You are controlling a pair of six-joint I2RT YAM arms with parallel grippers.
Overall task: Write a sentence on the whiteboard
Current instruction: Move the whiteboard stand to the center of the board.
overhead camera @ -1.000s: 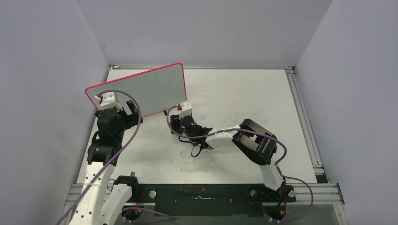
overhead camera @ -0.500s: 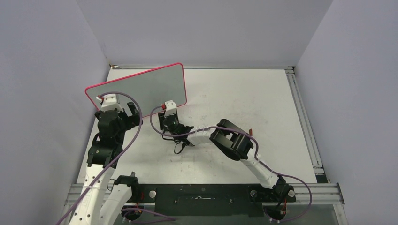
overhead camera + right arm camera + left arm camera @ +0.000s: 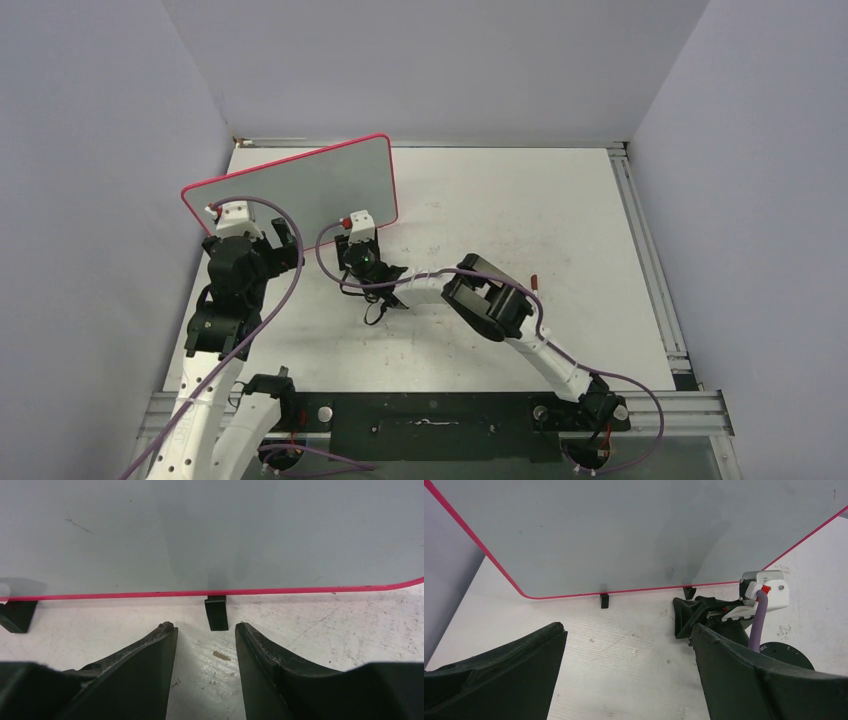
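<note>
Right gripper (image 3: 205, 626) (jaws parted) facing upright whiteboard (image 3: 210, 530), long axis horizontal

Left end effector (image 3: 626, 630) spread wide, right end effector (image 3: 205, 626) parted narrowly, only the right low

Nothing can be read with any certainty. In the left wrist view, a tiny line of white print (image 3: 766, 647) stands on the black round housing (image 3: 786, 655) of the right arm, but it is too small to make out. The whiteboard (image 3: 624, 530) bears only faint specks and, in the right wrist view, one short thin stroke (image 3: 79, 525). None of these form a letter or number.
</note>
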